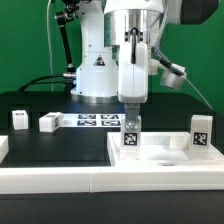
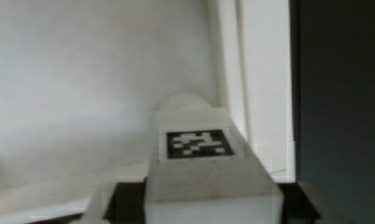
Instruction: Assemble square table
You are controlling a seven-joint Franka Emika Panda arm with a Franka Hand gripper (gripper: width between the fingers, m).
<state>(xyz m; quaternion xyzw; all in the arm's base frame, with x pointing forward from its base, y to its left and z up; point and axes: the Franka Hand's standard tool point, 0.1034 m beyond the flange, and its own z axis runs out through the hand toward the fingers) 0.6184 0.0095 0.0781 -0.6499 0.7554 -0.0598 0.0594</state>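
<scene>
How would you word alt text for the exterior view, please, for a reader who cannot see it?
The arm's gripper holds a tagged white leg post upright over the square table top, at its near-left corner. Two more leg posts sit loose at the exterior view's left; one stands fitted in the table top at its right. The marker board lies past the top's far rim.

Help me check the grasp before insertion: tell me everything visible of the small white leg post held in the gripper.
The small white plastic-looking leg post stands upright, clamped near its top by the gripper. A black-and-white square tag shows on its side. Its lower end sits over the large white square tray-like tabletop, close to the raised rim; whether it touches is unclear.
</scene>
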